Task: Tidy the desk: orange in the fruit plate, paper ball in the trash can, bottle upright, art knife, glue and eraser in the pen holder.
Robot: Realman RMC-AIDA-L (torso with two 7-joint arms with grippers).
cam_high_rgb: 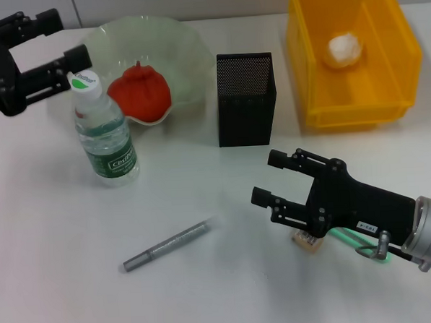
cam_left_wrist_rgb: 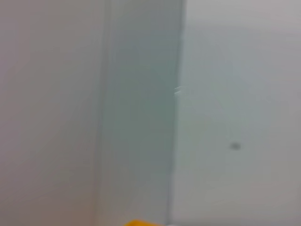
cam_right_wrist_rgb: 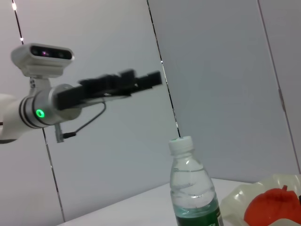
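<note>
The clear bottle [cam_high_rgb: 106,138] with a green label stands upright at the left; it also shows in the right wrist view [cam_right_wrist_rgb: 192,190]. My left gripper [cam_high_rgb: 63,39] is open just behind its cap, apart from it; it also shows in the right wrist view [cam_right_wrist_rgb: 124,81]. The orange [cam_high_rgb: 140,93] lies in the pale-green fruit plate [cam_high_rgb: 173,41]. The paper ball [cam_high_rgb: 345,49] lies in the yellow trash can [cam_high_rgb: 343,115]. A grey art knife [cam_high_rgb: 166,245] lies on the table in front. My right gripper [cam_high_rgb: 265,177] is open and empty, with the beige eraser [cam_high_rgb: 308,240] under its palm. The glue is not in view.
The black mesh pen holder [cam_high_rgb: 245,98] stands at the table's middle, between the plate and the trash can, behind my right gripper. The left wrist view shows only a blurred wall and a sliver of yellow [cam_left_wrist_rgb: 136,222].
</note>
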